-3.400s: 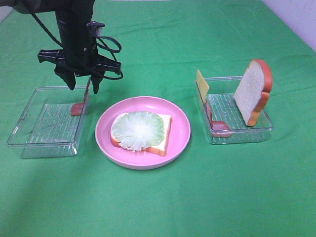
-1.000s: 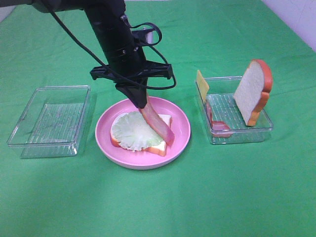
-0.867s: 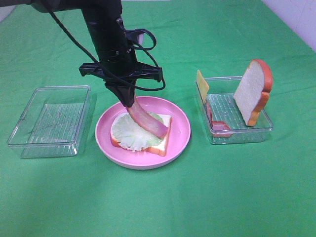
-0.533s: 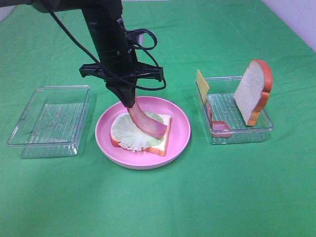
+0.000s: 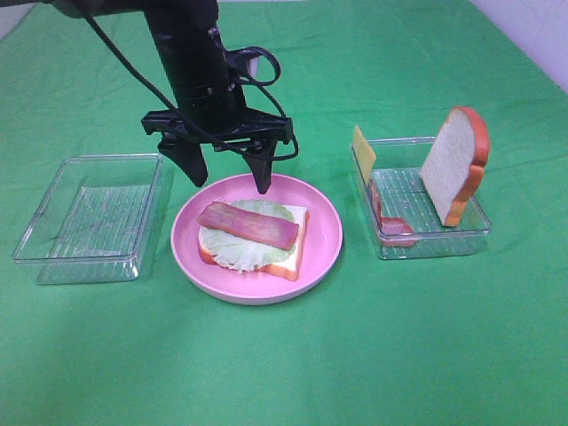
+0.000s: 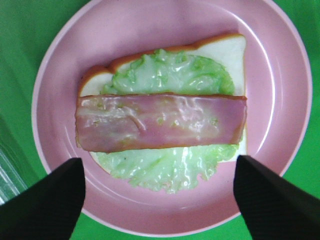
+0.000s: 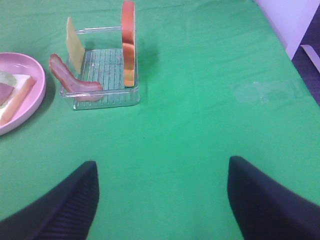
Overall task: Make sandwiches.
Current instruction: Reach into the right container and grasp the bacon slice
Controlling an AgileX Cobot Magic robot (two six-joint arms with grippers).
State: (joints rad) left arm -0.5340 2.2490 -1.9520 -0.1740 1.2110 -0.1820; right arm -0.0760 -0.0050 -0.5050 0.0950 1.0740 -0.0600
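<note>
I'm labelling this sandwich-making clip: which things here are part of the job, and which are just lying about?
Job: bottom bread slice, lettuce, laid meat strip, upright bread slice, cheese square, spare meat strip, left tool.
Lying about: pink plate, left tray, right tray, green cloth.

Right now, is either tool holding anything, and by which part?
Nothing is held. The left tool hangs open above the meat strip, which lies flat on the lettuce; the right tool is open over the green cloth.
</note>
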